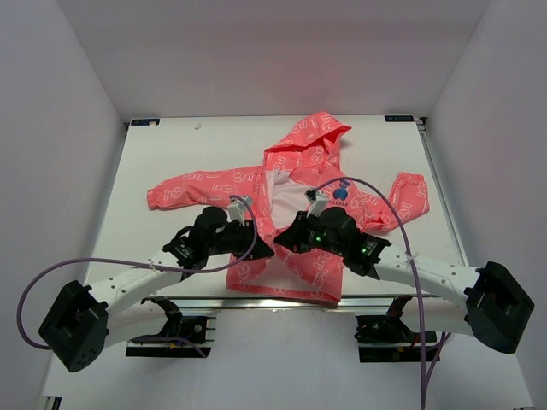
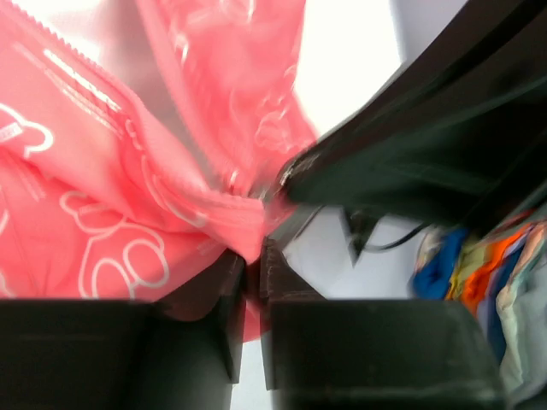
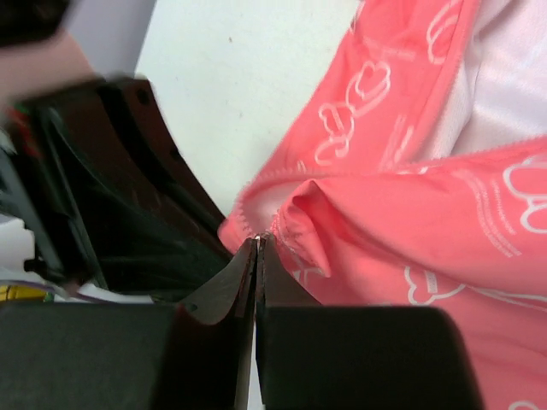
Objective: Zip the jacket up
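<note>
Currently: one coral-pink hooded jacket [image 1: 282,162], thin, soft and light, probably slippery. It lies unzipped on the white table [image 1: 171,145], hood toward the far edge. Take hold at the hem corners beside the zipper teeth. Right gripper [image 3: 256,243]: fingers pressed together on that hem edge. Left gripper [image 2: 253,256]: fingers slightly apart, pink fabric between; you cannot tell whether it grips.

The right gripper [image 3: 257,242] has its two dark fingers pressed together, the tips pinching a folded edge of the coral-pink jacket [image 3: 410,239] with white outline print. The jacket's white lining [image 3: 513,85] shows at upper right. The bare white desk [image 3: 248,85] lies beyond. A black, blurred robot part [image 3: 111,196] stands at left.
</note>
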Robot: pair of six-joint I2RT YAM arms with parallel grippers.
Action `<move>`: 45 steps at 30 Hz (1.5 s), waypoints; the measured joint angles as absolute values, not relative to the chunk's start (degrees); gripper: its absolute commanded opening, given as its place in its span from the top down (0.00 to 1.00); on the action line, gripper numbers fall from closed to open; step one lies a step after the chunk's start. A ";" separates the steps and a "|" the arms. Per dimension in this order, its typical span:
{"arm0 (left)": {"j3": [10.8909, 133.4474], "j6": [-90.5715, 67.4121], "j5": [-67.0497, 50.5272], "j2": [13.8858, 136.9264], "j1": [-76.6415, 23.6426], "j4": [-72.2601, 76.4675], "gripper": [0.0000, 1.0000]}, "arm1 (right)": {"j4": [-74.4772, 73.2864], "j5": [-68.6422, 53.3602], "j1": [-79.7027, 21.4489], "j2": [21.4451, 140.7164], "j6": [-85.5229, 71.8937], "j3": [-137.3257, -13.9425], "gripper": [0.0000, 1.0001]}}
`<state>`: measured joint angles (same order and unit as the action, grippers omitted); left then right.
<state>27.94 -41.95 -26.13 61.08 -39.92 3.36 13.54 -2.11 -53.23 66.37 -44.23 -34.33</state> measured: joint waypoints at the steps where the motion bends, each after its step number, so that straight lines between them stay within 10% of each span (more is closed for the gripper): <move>1: 29.04 -40.97 -26.11 61.36 -40.07 0.71 0.38 | 13.67 -2.02 -52.93 66.37 -44.07 -34.68 1.00; 6: 34.57 -37.91 -22.83 62.33 -41.19 -13.89 0.05 | 14.04 -1.58 -50.98 66.30 -43.22 -37.67 1.00; 16: 45.41 -32.36 -5.52 57.19 -46.46 -26.96 0.06 | -1.87 0.23 -51.00 69.58 -42.46 -50.98 1.00; 30: 55.16 -28.95 32.69 72.03 -66.83 -29.41 0.40 | -9.80 -2.33 -51.00 71.68 -44.91 -53.49 1.00; 38: 55.53 -26.52 41.06 73.45 -69.14 -27.00 1.00 | -10.22 -1.87 -50.83 71.66 -46.65 -53.54 1.00; 45: 54.76 -23.73 43.09 73.52 -72.01 -25.10 1.00 | -7.40 2.42 -50.96 72.62 -52.05 -53.54 1.00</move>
<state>54.76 -23.73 43.09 73.52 -72.01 -25.10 -7.40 2.42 -50.96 72.62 -52.05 -53.54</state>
